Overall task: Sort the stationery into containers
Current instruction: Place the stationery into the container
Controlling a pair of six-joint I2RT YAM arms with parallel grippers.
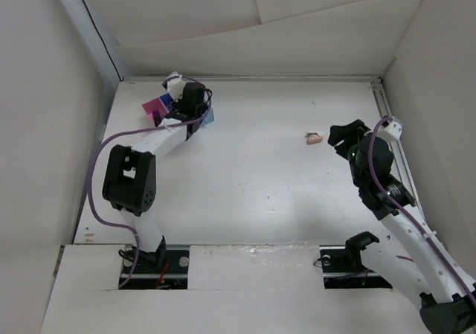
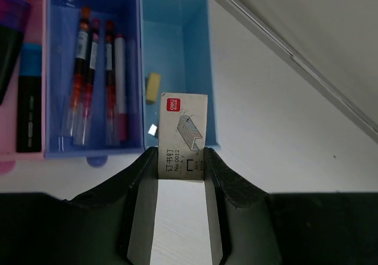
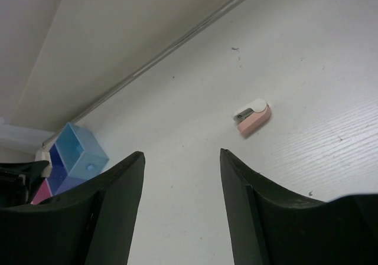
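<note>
My left gripper (image 2: 182,156) is shut on a small white staple box (image 2: 183,132) and holds it above the near part of the light blue box (image 2: 175,64), which holds a pale yellow eraser (image 2: 153,87). The purple-blue box (image 2: 93,70) holds several red-pink pens (image 2: 88,76). The pink box (image 2: 23,88) holds dark markers (image 2: 26,108). In the top view the left gripper (image 1: 192,103) hangs over the containers (image 1: 156,109). My right gripper (image 3: 182,164) is open and empty, near a small pink stapler (image 3: 253,117), which also shows in the top view (image 1: 314,137).
White walls enclose the table on the left, back and right. A metal rail (image 2: 283,46) runs along the far wall's foot behind the boxes. The right arm (image 1: 375,170) stands at the right side of the table.
</note>
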